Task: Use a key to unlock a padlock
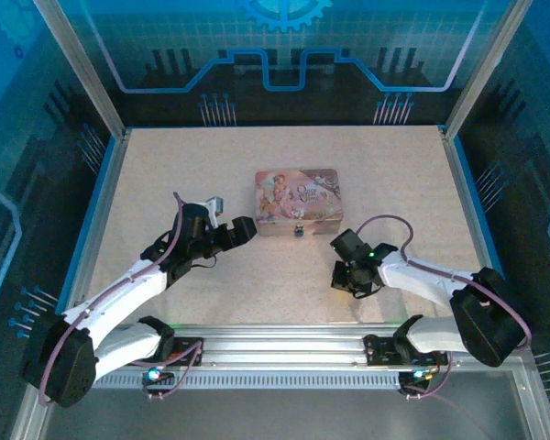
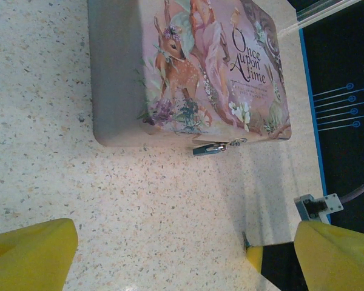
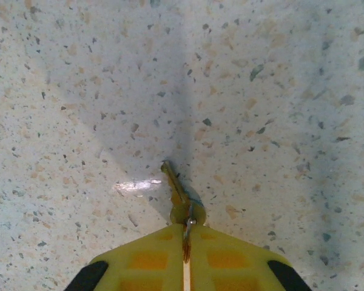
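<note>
From above, a pale, speckled, stone-like surface [image 1: 165,183] carries a rectangular tin [image 1: 298,194] with rounded corners and a pink illustrated lid, lying at the middle. The tiny padlock [image 1: 299,229] sits against the middle of the tin's near wall. The dark left fingers [image 1: 241,229] lie just left of the tin's near-left corner and point towards it. The right fingers [image 1: 342,278] are near and to the right of the tin, well apart from it, pointing down at the surface. From this view the left pair can be seen to stand open, but it cannot be told how the right pair stands.

In the left wrist view the tin [image 2: 188,73] shows a smooth grey side wall and a lid painted with a fawn, flowers and script. The padlock [image 2: 209,147], a small piece of glinting bluish metal, hangs at the clasp at the foot of the tin's wall, close over the surface. The yellow left fingers [image 2: 30,257] stand wide apart at the lower corners, with speckled surface, part of the right fingers and part of the key showing between them.

In the right wrist view the yellow right fingers [image 3: 151,260] are pressed together, clamped on the head end of the key [image 3: 175,189]. It is slim and brass-coloured, with a small ring at its head. Its blade sticks out beyond the fingertips over the surface, with a shadow around it.
</note>
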{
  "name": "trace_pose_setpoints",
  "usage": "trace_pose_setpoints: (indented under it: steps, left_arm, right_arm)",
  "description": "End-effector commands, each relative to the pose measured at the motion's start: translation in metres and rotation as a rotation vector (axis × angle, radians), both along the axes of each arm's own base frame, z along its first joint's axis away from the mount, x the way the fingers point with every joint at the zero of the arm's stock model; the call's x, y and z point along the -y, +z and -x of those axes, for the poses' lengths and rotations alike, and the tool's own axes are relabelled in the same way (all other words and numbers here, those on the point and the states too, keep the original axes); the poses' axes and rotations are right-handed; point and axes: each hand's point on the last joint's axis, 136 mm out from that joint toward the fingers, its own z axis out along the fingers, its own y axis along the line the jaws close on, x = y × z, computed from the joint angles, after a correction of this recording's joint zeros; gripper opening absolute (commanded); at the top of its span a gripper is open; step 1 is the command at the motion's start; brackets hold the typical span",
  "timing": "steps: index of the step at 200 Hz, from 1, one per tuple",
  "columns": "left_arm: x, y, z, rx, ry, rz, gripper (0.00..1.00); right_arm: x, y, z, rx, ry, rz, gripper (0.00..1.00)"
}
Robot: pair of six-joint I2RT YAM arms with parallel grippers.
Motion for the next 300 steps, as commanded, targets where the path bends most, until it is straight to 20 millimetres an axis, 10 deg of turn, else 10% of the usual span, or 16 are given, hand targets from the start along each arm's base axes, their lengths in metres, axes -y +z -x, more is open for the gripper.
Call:
trace_pose_setpoints:
  steps: [1,84,179,300]
  left_arm:
    - [0.000,-0.002,0.000,0.001,-0.007,-0.015,0.94]
    - [0.016,0.028,-0.001,0.004,-0.045,0.092,0.90]
    - [0.072,0.087,0.006,0.087,-0.203,0.231,0.75]
    - [0.146,0.094,0.024,0.154,-0.408,0.184,0.55]
  right_arm:
    - [0.004,0.000,-0.001,-0.003,0.007,0.014,0.01]
    - [-0.018,0.058,-0.034,0.358,0.237,-0.093,0.00]
    - [-0.067,0.184,-0.051,0.930,0.500,-0.283,0.00]
    - [-0.111,0.209,-0.045,0.932,0.568,-0.423,0.00]
